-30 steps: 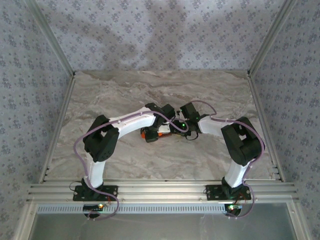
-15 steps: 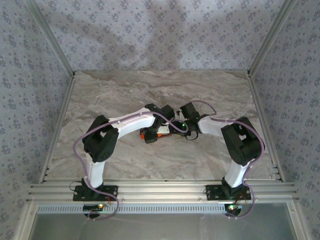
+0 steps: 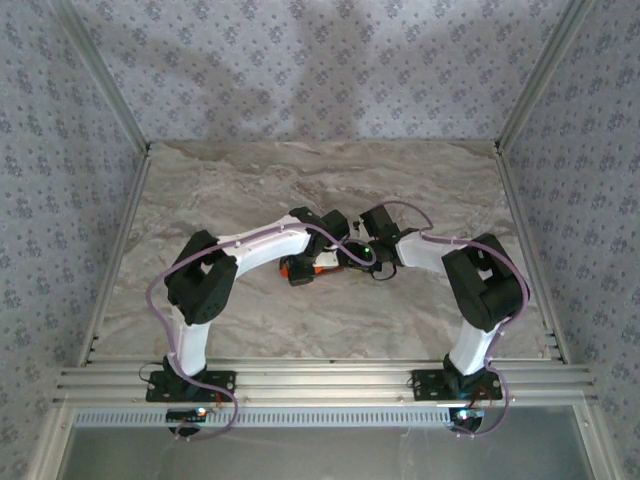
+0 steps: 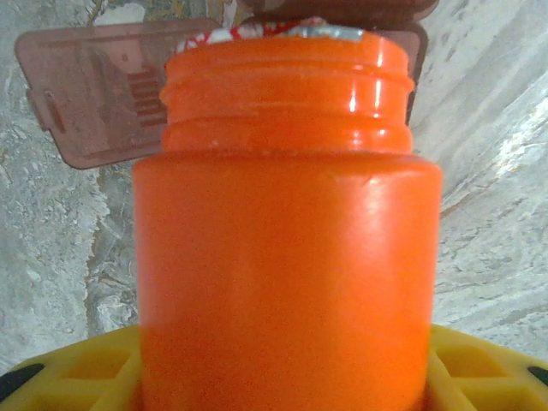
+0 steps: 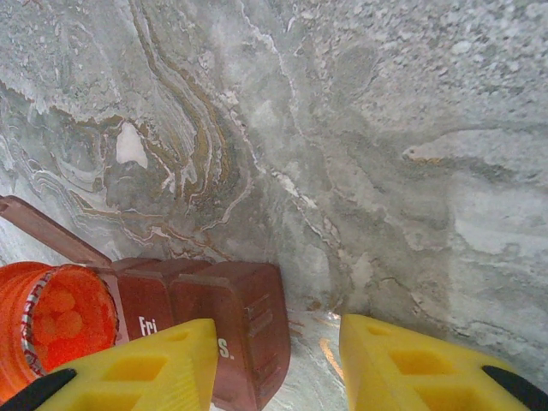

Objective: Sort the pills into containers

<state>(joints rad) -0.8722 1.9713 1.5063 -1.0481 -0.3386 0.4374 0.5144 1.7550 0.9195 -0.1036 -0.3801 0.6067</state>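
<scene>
Lying flat on the table [image 5: 385,128], the reddish-brown containers [image 5: 227,321] have their end cells, marked Fri and S, just beside one of the right fingers [image 5: 141,364], which stand apart over bare marble. The open mouth of the orange bottle [image 4: 287,274], pills [image 5: 64,321] visible inside, sits close against the strip on the side away from those fingers. The left fingers [image 4: 479,377] clamp the bottle's body, and a lid [image 4: 94,94] stands open just beyond its neck.
</scene>
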